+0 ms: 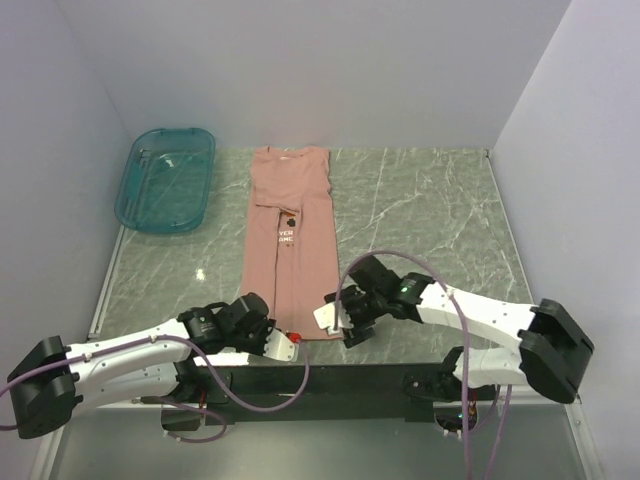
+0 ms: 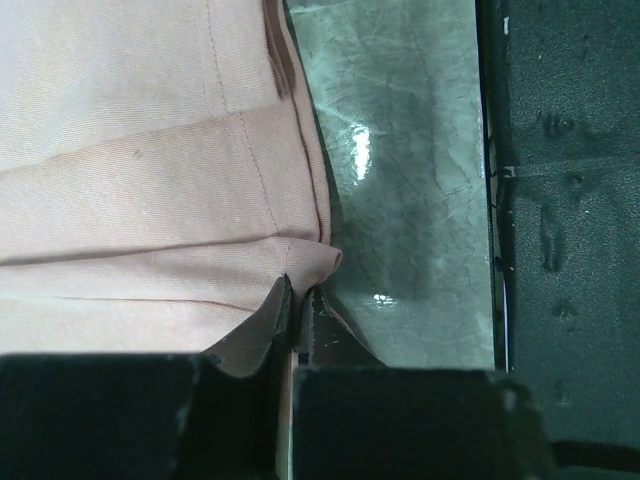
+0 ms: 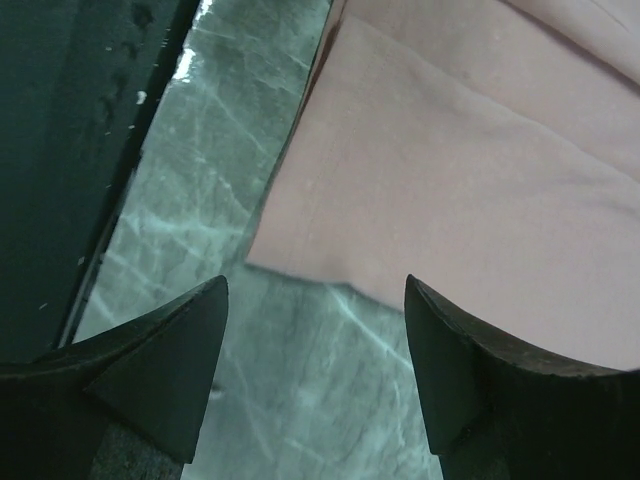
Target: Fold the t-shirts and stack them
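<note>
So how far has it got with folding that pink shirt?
Done: the pink t-shirt lies flat on the table, its sides already folded in to make a narrow strip. In hand: the left pincer is shut on one near hem corner, while the right pincer hangs open at the other near corner, not yet gripping. Left: folding the strip end to end, then stacking it.

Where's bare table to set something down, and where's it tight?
Widest bare table lies right of the pink t-shirt, out to the wall. A narrower strip separates teal bin and t-shirt. Crowded: the near edge, left fingers pinching one hem corner, right fingers open at the other.
</note>
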Available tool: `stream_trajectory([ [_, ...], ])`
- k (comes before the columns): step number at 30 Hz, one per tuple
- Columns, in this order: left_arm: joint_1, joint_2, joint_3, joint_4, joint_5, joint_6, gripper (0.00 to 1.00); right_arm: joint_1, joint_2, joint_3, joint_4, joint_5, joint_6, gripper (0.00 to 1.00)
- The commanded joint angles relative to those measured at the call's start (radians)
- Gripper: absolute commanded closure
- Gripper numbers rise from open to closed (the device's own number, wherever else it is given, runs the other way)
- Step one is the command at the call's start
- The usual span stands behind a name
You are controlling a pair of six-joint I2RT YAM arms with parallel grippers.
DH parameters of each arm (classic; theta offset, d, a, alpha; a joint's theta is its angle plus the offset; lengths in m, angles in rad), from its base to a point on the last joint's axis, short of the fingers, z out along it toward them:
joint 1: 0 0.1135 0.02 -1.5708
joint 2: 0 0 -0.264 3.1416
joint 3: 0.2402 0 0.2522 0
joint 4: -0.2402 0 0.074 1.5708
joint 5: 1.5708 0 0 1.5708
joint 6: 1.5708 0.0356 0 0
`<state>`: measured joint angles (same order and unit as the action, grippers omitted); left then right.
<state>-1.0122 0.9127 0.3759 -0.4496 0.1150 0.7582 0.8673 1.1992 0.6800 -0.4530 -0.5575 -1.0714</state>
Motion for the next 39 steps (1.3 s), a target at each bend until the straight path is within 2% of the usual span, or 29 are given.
stream_trajectory([
  [1, -0.006, -0.035, 0.004, -0.001, 0.008, 0.013, 1.00, 0.067, 0.057, 0.000, 0.135, 0.122, 0.027, 0.23],
  [8, -0.006, -0.072, 0.004, -0.006, 0.018, 0.016, 1.00, 0.145, 0.172, 0.003, 0.168, 0.180, 0.056, 0.27],
  [12, -0.005, -0.089, 0.000, -0.011, 0.028, 0.020, 1.00, 0.174, 0.212, 0.018, 0.163, 0.225, 0.060, 0.33],
  [15, -0.005, -0.097, -0.008, -0.017, 0.031, 0.023, 1.00, 0.193, 0.250, 0.036, 0.154, 0.260, 0.074, 0.43],
  [20, -0.005, -0.095, -0.008, -0.024, 0.035, 0.026, 1.00, 0.219, 0.298, 0.065, 0.132, 0.291, 0.099, 0.48],
  [23, -0.005, -0.095, -0.009, -0.027, 0.037, 0.026, 1.00, 0.226, 0.324, 0.081, 0.114, 0.311, 0.110, 0.59],
  [24, -0.005, -0.095, -0.009, -0.029, 0.037, 0.027, 1.00, 0.228, 0.329, 0.085, 0.111, 0.312, 0.116, 0.66],
  [27, -0.006, -0.095, -0.009, -0.031, 0.041, 0.029, 1.00, 0.226, 0.339, 0.089, 0.099, 0.323, 0.128, 0.78],
  [31, -0.005, -0.098, -0.009, -0.026, 0.038, 0.032, 1.00, 0.220, 0.321, 0.085, 0.086, 0.297, 0.134, 0.91],
  [34, -0.005, -0.103, 0.001, -0.017, 0.025, 0.032, 1.00, 0.194, 0.292, 0.113, 0.059, 0.213, 0.152, 1.00],
  [39, 0.017, -0.074, 0.027, 0.005, 0.012, 0.062, 1.00, 0.079, 0.258, 0.194, -0.004, 0.042, 0.185, 1.00],
])
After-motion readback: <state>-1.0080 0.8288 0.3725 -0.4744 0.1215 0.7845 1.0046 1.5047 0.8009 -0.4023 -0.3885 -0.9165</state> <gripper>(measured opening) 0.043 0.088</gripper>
